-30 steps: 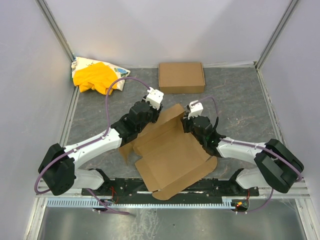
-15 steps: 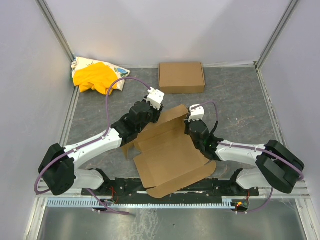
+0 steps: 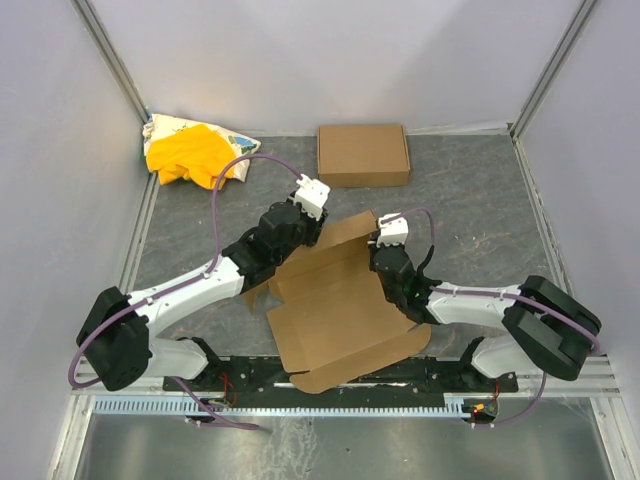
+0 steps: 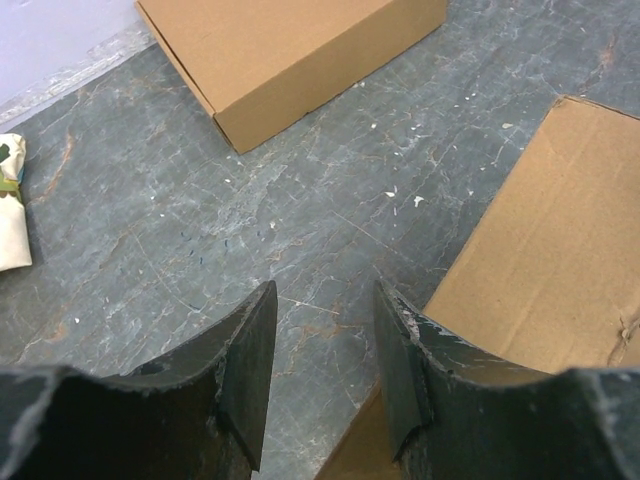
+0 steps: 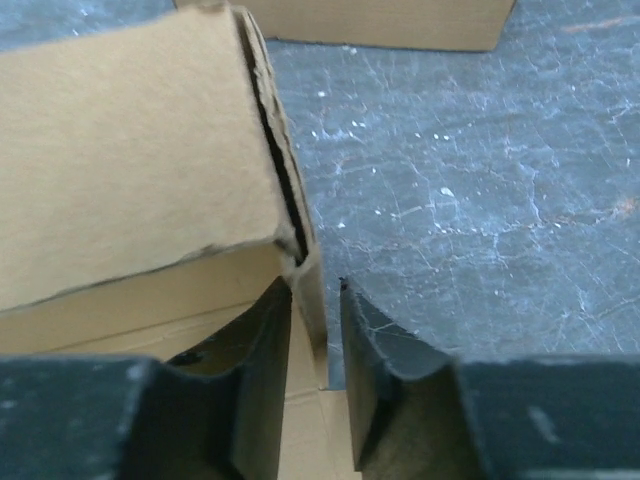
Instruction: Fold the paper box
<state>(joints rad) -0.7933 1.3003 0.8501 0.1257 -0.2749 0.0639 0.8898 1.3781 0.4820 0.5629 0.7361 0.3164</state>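
The paper box (image 3: 340, 310) lies between the arms as a half-open brown sheet, its far flap (image 5: 130, 150) raised. My right gripper (image 3: 380, 252) is at the box's far right corner. In the right wrist view it (image 5: 315, 283) is open a little, straddling the thin upright side wall, with a gap between wall and right finger. My left gripper (image 3: 312, 228) hovers at the far left edge. In the left wrist view it (image 4: 325, 290) is open with table and a bit of the cardboard between the fingers, its right finger above the cardboard flap (image 4: 540, 270).
A neat flat brown box (image 3: 363, 155) lies at the back centre, also seen in the left wrist view (image 4: 290, 50). A yellow cloth bundle (image 3: 190, 155) sits in the back left corner. Grey walls enclose the table.
The right gripper has drawn slightly rightward with the box's corner, the sheet shifting with it, and its jaws have eased apart. The left arm has stayed put.
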